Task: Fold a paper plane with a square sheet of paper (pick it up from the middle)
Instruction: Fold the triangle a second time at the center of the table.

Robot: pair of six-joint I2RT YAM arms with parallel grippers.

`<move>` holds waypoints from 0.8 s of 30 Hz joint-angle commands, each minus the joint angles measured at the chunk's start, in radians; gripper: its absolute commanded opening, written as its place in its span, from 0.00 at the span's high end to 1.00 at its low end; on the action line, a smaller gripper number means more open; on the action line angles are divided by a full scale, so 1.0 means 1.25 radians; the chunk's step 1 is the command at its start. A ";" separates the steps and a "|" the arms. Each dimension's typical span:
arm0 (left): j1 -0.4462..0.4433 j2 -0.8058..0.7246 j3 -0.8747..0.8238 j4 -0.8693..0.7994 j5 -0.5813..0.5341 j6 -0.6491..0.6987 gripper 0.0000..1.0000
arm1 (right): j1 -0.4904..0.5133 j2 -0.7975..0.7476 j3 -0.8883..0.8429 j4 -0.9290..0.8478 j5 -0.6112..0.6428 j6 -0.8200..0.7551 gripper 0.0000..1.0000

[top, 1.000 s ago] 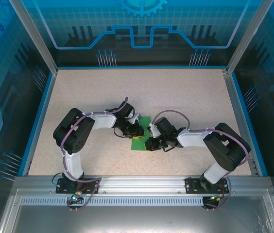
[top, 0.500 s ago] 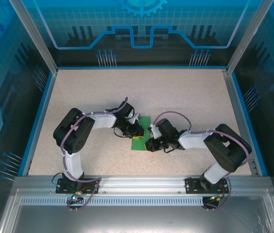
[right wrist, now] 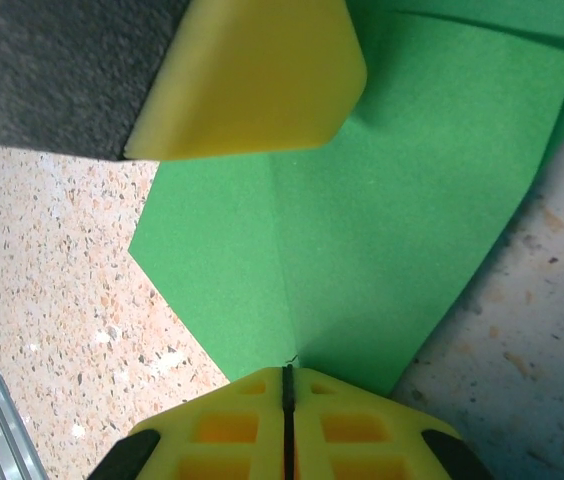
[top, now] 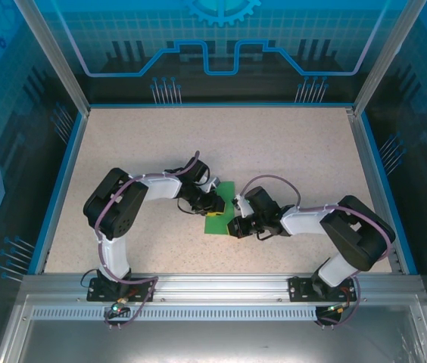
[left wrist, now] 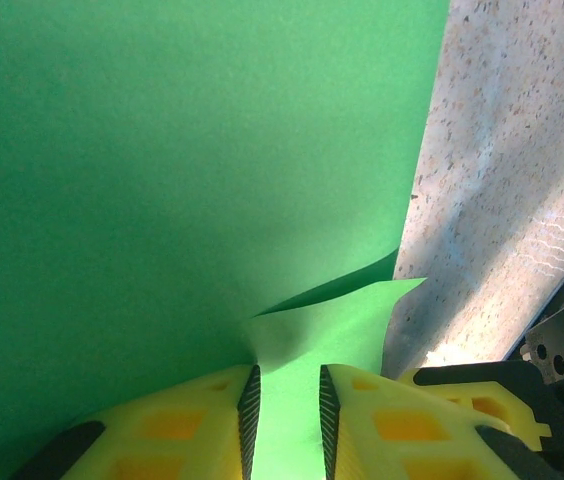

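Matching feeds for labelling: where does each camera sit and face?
Top external: above and behind, looking down at the table; both arms, left gripper, right gripper.
Left wrist: on the left arm, looking past its jaws onto the green paper.
Right wrist: on the right arm, shut jaws at the paper, left gripper's finger beyond.
All share the paper.

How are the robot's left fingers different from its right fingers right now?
The left gripper has its fingers slightly apart, with green paper in the gap. The right gripper has its fingers pressed tight together. The left gripper sits at a lifted flap, while the right gripper pinches the paper's edge where a crease ends. Both have yellow fingers and work on the same paper.
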 commanded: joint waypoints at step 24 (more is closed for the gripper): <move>0.122 0.014 0.008 -0.109 -0.083 0.098 0.73 | 0.021 0.015 -0.042 -0.126 0.011 0.006 0.92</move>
